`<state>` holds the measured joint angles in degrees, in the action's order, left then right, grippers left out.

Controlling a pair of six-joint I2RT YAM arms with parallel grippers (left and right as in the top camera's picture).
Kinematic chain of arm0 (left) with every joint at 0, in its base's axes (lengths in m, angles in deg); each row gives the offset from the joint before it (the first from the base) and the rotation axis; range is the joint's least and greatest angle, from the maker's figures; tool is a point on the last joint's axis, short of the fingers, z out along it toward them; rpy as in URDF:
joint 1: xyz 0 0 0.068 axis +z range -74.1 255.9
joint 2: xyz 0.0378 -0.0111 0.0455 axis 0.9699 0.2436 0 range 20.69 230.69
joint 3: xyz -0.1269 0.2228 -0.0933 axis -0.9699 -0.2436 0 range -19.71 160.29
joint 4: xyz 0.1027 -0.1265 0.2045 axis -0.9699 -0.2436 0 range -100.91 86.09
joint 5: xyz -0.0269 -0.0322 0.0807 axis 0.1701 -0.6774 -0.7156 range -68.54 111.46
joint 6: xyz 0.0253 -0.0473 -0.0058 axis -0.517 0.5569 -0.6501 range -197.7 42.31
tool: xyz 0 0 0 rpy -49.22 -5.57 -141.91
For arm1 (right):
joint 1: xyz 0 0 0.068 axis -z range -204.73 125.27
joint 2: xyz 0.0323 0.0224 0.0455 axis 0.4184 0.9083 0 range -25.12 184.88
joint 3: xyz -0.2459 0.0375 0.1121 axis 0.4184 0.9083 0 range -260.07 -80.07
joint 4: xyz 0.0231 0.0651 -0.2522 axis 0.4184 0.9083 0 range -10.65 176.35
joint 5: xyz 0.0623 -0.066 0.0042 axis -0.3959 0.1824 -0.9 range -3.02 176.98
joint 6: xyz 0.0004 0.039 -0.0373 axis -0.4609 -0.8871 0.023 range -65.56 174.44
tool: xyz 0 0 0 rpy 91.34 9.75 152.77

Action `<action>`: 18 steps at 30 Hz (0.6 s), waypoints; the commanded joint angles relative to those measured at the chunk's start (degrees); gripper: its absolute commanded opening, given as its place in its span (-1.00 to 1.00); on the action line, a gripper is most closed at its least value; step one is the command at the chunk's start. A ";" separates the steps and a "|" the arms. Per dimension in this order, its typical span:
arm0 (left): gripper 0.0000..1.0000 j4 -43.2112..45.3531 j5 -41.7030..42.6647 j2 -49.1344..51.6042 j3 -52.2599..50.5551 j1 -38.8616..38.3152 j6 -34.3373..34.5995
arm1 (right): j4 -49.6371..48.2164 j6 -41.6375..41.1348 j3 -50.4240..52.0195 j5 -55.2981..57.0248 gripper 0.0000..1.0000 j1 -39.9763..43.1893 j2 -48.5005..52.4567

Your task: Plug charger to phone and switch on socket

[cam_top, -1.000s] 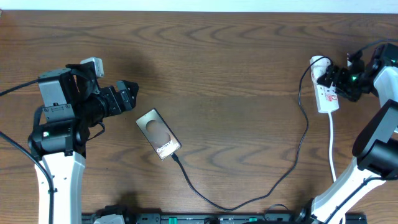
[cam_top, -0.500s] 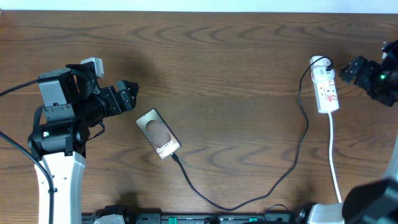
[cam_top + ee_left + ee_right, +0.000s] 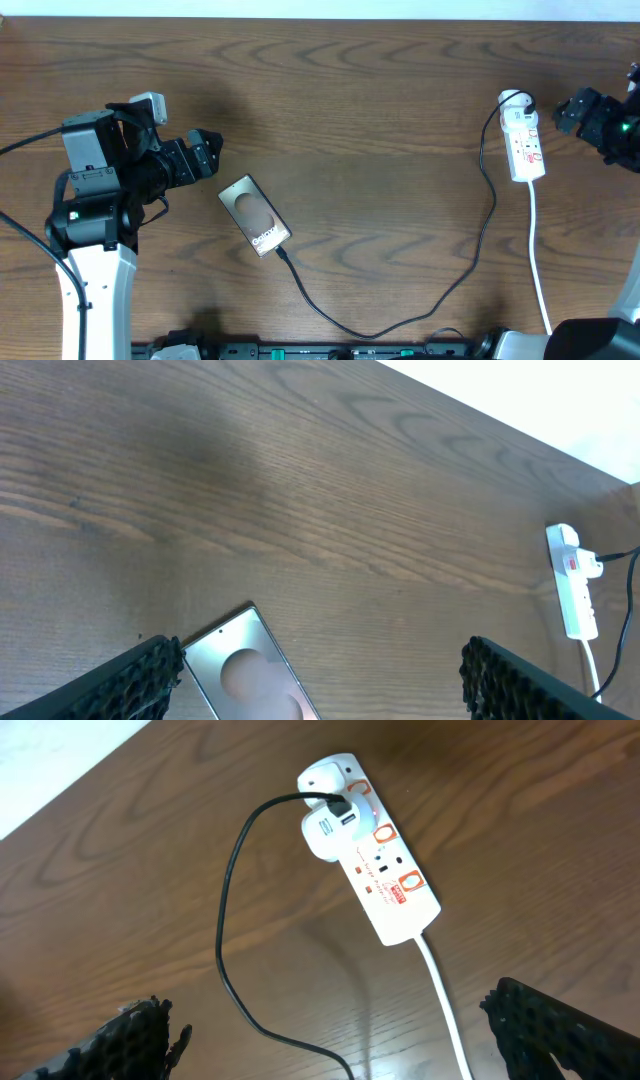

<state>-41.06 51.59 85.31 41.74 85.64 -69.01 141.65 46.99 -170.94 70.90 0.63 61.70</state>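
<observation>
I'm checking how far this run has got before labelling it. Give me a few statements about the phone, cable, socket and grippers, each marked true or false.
1. The charger cable reaches the lower end of the phone. True.
2. The right gripper is pressing on the socket. False: it hangs to the socket's right, apart from it, jaws open.
3. The left gripper holds the phone. False: it is open beside the phone's upper end, not touching it.
4. The charger cable joins the socket at the end opposite its white cord. True.
5. The phone lies right beside the socket. False: they are on opposite sides of the table, linked only by the cable.
</observation>
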 commanded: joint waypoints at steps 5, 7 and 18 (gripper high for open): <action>0.82 -0.15 0.70 -1.99 0.55 -0.37 -1.18 | 0.15 -0.85 -0.15 -0.57 0.98 -0.33 -0.24; 0.82 -2.60 -2.73 -4.15 0.48 -1.27 -2.34 | 0.15 -0.85 -0.13 -0.55 0.99 -0.28 -0.24; 0.82 16.37 -28.02 -39.34 -23.21 -11.52 -2.47 | 0.15 -0.85 -0.13 -0.57 0.99 -0.28 -0.24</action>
<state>-33.34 27.17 53.50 25.81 74.27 -70.51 141.69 46.93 -170.96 70.79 0.63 61.70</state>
